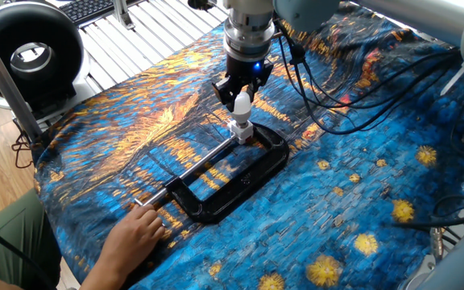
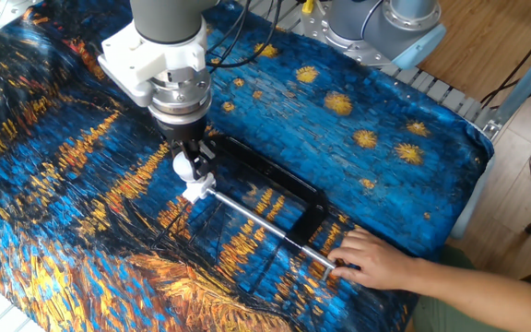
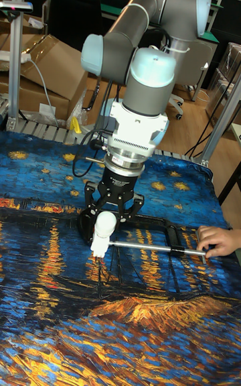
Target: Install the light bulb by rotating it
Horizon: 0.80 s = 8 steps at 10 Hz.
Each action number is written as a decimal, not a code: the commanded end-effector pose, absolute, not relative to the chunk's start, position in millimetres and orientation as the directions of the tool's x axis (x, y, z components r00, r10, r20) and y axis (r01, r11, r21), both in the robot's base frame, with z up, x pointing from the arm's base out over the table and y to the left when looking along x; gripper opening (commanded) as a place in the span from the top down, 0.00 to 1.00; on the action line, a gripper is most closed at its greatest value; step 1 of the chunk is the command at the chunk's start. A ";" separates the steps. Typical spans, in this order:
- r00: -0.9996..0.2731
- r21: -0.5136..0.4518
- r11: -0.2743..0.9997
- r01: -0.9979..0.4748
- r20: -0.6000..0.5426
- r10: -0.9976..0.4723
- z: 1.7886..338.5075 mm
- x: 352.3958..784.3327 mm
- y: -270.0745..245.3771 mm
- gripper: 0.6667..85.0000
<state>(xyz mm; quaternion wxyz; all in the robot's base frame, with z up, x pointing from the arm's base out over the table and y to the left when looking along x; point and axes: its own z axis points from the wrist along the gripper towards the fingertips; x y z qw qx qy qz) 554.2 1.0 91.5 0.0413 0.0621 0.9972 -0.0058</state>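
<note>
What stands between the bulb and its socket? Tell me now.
Nothing visible. The jaws are shut on the light bulb, which sits directly above the white socket held in the black clamp; they appear already joined.

The arm is built of thick grey tubes with pale blue caps over the rounded joints, best seen in the tall fixed view. Below the last joint sits a white, blocky flange with angled sides, then a ribbed silver ring of stacked metal discs. Under that hangs the black hand [image 3: 112, 220], its two short fingers [image 3: 93, 212] formed of angular black links. A small blue light glows on the hand's body in one fixed view. Black cables run up from the wrist in loose loops.
</note>
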 end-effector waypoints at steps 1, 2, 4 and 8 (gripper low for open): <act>-0.988 -0.004 0.992 0.125 -0.092 0.124 92.0 553.5 4.7 1.00; -0.988 0.005 0.993 0.122 -0.093 0.122 91.8 553.5 6.7 1.00; -0.989 0.014 0.993 0.117 -0.084 0.118 92.1 550.3 8.0 1.00; -0.992 0.029 0.994 0.107 -0.064 0.109 90.0 542.3 6.5 1.00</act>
